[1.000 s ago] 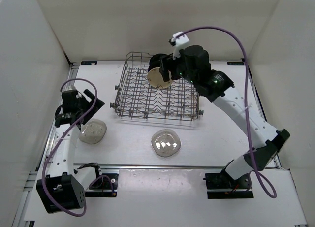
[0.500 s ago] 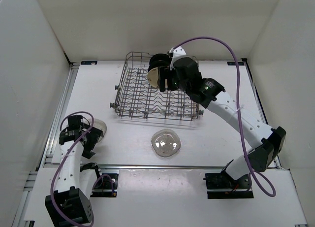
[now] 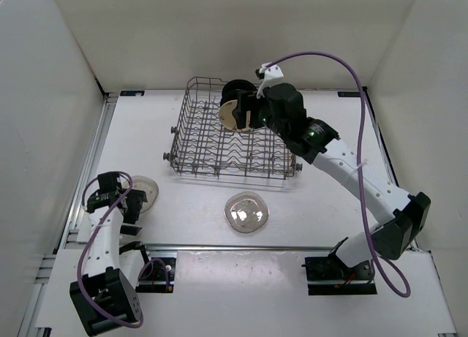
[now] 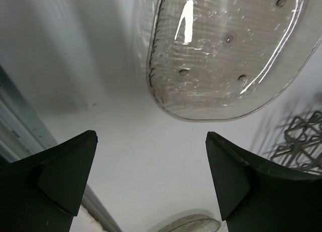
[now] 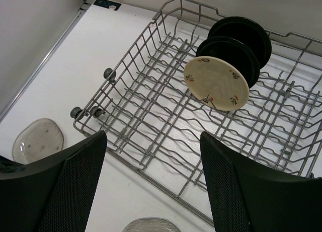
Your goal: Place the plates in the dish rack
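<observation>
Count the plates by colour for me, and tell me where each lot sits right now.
Black plates: 2, standing in the dish rack
Cream spotted plate: 1, standing in the rack
Clear plates: 2, lying on the table
Total: 5

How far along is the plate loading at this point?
Done: two black plates and a cream spotted plate stand in the dish rack. In hand: nothing; the right end effector is open above the rack, and the left end effector is open, facing a clear plate on the table. Left: that plate and a second clear plate.
</observation>
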Robot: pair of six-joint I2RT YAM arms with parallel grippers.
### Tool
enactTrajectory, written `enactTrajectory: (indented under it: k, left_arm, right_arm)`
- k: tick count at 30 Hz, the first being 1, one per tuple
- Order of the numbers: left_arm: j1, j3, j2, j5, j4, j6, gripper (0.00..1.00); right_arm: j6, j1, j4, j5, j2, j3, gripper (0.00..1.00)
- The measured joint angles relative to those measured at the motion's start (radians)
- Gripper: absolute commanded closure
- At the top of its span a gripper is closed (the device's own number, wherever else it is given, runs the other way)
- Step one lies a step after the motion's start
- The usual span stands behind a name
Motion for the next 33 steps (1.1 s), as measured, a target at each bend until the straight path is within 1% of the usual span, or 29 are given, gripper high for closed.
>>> enactTrajectory:
  k: [3, 6, 10, 13, 14, 21, 25, 29, 30, 31, 33]
  left_arm:
    - [0.005, -0.012, 0.023, 0.002, 0.043, -0.047, 0.00]
    - [0.025, -0.021, 0.084, 0.009, 0.092, -0.080, 0.00]
    - [0.088, -0.045, 0.139, 0.014, 0.135, -0.104, 0.05]
    - [0.135, -0.051, 0.182, 0.020, 0.150, -0.111, 0.07]
    - [0.143, -0.051, 0.188, 0.026, 0.151, -0.111, 0.10]
    - [0.174, -0.050, 0.199, 0.031, 0.154, -0.113, 0.19]
    - [0.184, -0.041, 0.235, 0.035, 0.187, -0.115, 0.28]
    - [0.187, -0.029, 0.287, 0.050, 0.246, -0.124, 0.49]
    - [0.187, -0.024, 0.303, 0.056, 0.266, -0.126, 0.62]
    - [0.188, -0.024, 0.318, 0.060, 0.287, -0.125, 0.70]
    - [0.189, -0.021, 0.351, 0.075, 0.336, -0.131, 0.88]
  right_arm:
    - [0.000, -0.024, 0.021, -0.016, -0.032, -0.030, 0.22]
    - [0.001, -0.051, 0.052, -0.037, -0.064, -0.063, 0.22]
    - [0.011, -0.085, 0.079, -0.064, -0.100, -0.105, 0.22]
    - [0.013, -0.109, 0.099, -0.077, -0.113, -0.126, 0.23]
    - [0.015, -0.115, 0.105, -0.080, -0.117, -0.133, 0.23]
    - [0.021, -0.139, 0.114, -0.092, -0.128, -0.166, 0.23]
    - [0.020, -0.141, 0.120, -0.095, -0.133, -0.170, 0.24]
    - [0.020, -0.145, 0.134, -0.097, -0.145, -0.176, 0.25]
    - [0.020, -0.145, 0.134, -0.097, -0.146, -0.177, 0.25]
    - [0.019, -0.145, 0.134, -0.097, -0.146, -0.177, 0.25]
    - [0.019, -0.145, 0.136, -0.097, -0.148, -0.183, 0.25]
